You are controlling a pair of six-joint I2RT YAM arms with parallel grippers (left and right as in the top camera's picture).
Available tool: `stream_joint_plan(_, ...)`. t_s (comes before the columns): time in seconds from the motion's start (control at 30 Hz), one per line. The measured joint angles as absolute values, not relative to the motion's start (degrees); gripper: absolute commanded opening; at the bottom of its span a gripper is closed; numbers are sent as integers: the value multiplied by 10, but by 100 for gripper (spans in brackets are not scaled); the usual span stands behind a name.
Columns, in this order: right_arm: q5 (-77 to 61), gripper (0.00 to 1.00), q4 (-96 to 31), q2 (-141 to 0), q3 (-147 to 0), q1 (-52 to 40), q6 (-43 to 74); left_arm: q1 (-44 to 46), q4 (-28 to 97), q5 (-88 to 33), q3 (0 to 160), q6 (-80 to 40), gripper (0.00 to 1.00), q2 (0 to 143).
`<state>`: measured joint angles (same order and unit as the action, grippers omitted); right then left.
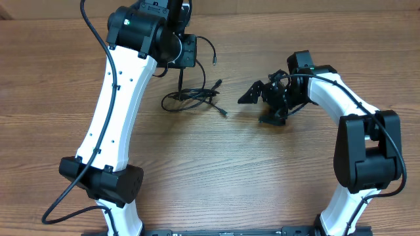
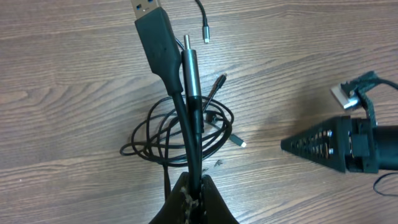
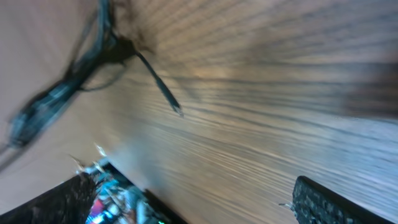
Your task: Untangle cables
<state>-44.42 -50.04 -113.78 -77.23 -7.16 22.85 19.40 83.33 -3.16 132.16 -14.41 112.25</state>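
Left pincer (image 2: 193,186) clamps thin black looped cables (image 2: 180,134) lying at 11 o'clock on the brown wood-grain tabletop (image 1: 210,170); right pincer (image 1: 261,107) gapes wide at their 3 o'clock, apart.

Table (image 1: 262,170) of wood-grain, matt and smooth; cables (image 2: 184,118) in black, smooth, faintly shiny sheathing; plug (image 2: 154,37) tipped with bright metal; arms (image 1: 115,111) of glossy white plastic.
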Motion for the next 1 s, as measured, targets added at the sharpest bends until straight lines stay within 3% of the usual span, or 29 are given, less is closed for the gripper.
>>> stream_joint_plan(0.4,-481,95,-313,-1138,-772,-159,437,194,877,-41,1322,-151,4,1122)
stream_joint_plan(0.73,-408,83,-161,-1138,-772,-272,572,194,894,-41,1322,-151,4,1122)
stream_joint_plan(0.8,-364,76,-159,-1138,-772,-286,597,194,901,-41,1322,-151,4,1122)
stream_joint_plan(0.87,-334,62,-159,-1138,-772,-290,613,194,905,-41,1322,-151,4,1122)
stream_joint_plan(1.0,-276,4,-160,-1138,-772,-295,629,194,914,-41,1322,-151,4,1122)
